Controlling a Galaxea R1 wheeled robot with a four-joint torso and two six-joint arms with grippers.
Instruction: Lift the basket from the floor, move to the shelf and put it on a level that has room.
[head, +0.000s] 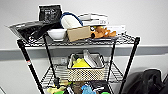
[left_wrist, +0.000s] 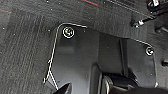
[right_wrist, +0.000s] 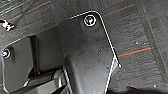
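Basket (head: 86, 70) is sitting squarely on the shelf's (head: 130, 62) second level (head: 113, 72), holding items. Woven, likely light and stiff; pale rim is offering hold. Cannot tell either gripper's finger state.

Soft even light on the pale wall (head: 150, 20); all views blurred, the carpet (left_wrist: 25, 55) dim.

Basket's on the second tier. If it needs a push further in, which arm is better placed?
No clear winner: the basket sits about centred on the level, and both wrist cameras face the floor, so both arms seem lowered alike.
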